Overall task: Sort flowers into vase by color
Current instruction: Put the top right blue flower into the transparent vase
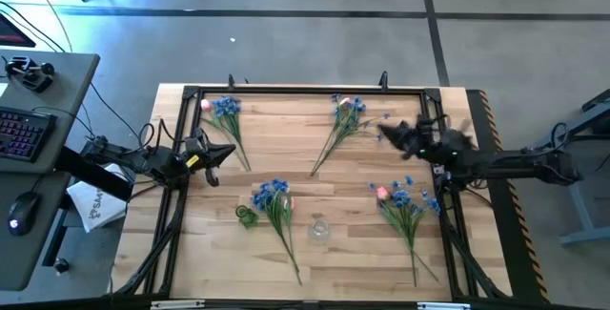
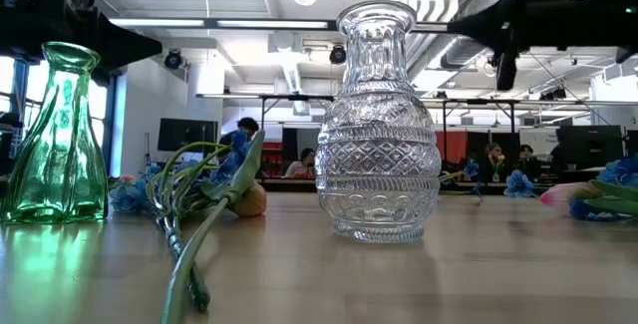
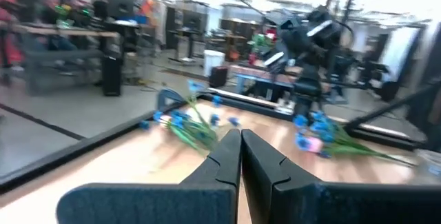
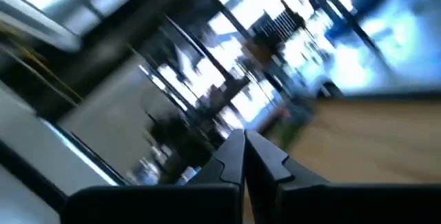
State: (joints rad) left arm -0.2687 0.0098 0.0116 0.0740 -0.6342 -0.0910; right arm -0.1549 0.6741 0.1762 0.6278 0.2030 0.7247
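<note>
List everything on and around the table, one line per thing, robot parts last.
flower bunches: four, blue blossoms with pink buds, green stems; far left, far middle, near middle, near right of the table
green glass vase: one, near half, left of the near middle bunch
clear glass vase: one, near half, centre
wooden table: one, light wood, black frame
keyboard: one, dark, side desk at left
mouse: one, dark, same desk
left gripper: shut, empty, left side
right gripper: shut, empty, far right
</note>
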